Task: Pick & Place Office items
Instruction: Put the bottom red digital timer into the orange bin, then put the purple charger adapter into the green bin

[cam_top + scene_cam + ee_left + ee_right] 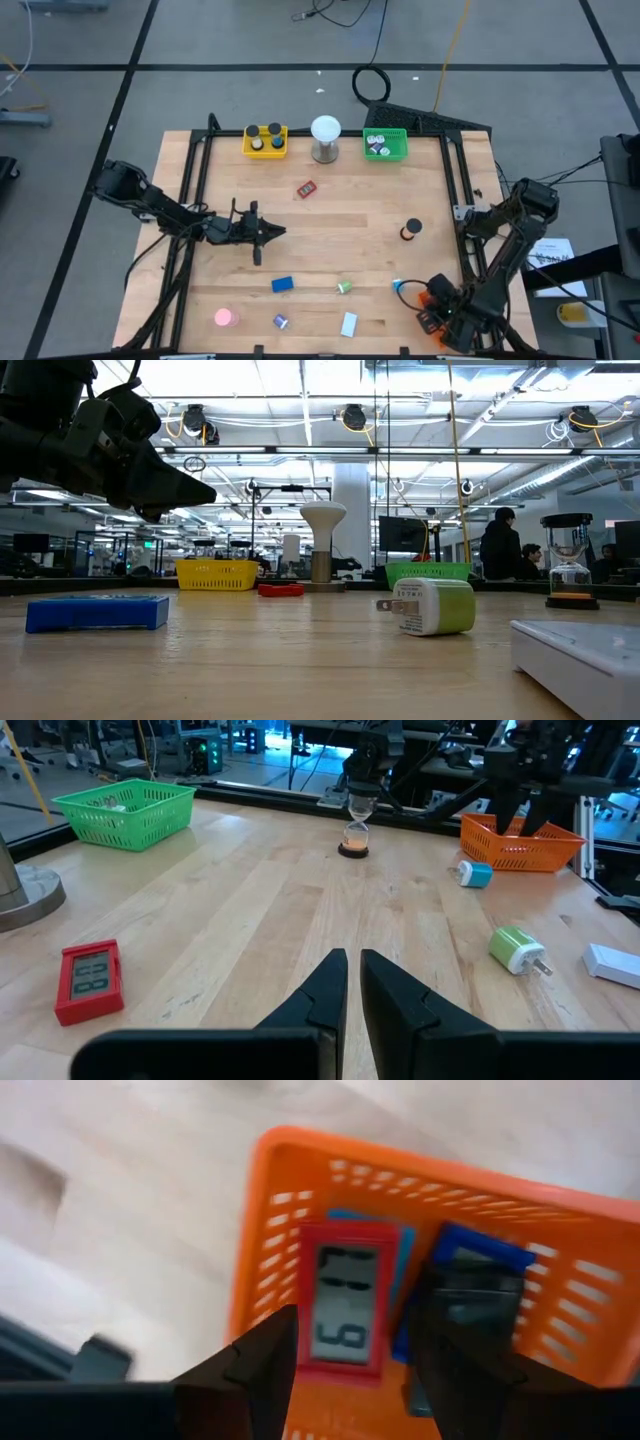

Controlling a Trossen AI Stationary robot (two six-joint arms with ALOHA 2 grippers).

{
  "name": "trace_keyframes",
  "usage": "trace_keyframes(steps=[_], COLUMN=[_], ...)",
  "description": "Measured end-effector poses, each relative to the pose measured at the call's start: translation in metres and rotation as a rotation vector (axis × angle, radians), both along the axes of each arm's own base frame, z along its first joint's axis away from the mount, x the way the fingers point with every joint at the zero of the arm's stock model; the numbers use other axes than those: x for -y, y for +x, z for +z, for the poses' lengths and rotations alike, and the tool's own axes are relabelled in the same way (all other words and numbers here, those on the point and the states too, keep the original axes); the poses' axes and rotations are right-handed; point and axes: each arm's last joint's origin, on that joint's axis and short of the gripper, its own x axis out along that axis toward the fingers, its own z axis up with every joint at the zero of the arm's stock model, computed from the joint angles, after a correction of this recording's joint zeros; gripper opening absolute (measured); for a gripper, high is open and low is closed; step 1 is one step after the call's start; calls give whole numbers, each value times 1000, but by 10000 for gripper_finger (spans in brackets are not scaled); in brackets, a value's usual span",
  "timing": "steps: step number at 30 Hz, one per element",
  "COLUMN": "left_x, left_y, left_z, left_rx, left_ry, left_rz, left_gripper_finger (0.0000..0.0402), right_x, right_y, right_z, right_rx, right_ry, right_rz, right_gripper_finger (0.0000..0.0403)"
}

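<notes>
My right gripper [441, 314] hangs open, pointing down, over the orange tray [300, 1150] at the table's near right corner. A red block with a number display [350, 1295] lies in the tray below the gap between the fingers, beside blue items [480, 1250]. My left gripper [353, 960] is shut and hovers level over the table's left middle, touching nothing. On the wood lie a red block [305, 188], a blue block [282, 285], a green plug [343, 288], a blue roll [398, 285], a pink disc [224, 317], a white block [348, 324] and a small black timer [410, 230].
A yellow tray [265, 140], a white ball on a metal stand [325, 138] and a green tray [385, 145] line the far edge. Black frame rails run along the table's left and right sides. Bare wood lies in the table's middle.
</notes>
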Motion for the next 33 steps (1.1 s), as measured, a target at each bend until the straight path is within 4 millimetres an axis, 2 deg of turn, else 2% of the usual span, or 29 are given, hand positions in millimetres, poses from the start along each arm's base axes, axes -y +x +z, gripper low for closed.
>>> trace_keyframes(steps=[4,7,13,17,21,26,30,33], left_x=[0,0,-1,-2,1,7,10,12], left_y=[0,0,3,8,15,27,34,38], left_z=[0,0,2,6,12,18,20,20], left_rx=[0,0,14,20,25,2,-64,-105], left_ry=[0,-1,-70,-72,-8,20,53,56], left_rz=[0,0,10,-45,-70,-83,-92,-90], left_gripper_finger=[33,33,33,33,33,33,33,33], right_x=[-2,-1,5,15,29,39,44,50], right_y=[5,7,6,5,11,22,36,51], right_z=[2,6,18,27,40,55,62,59], right_rx=[-1,6,36,60,190,403,561,649], right_ry=[53,88,103,70,-19,-165,-407,-585], right_rz=[65,113,187,258,354,545,688,716], right_gripper_finger=[180,162,92,36,4,7,2,1])
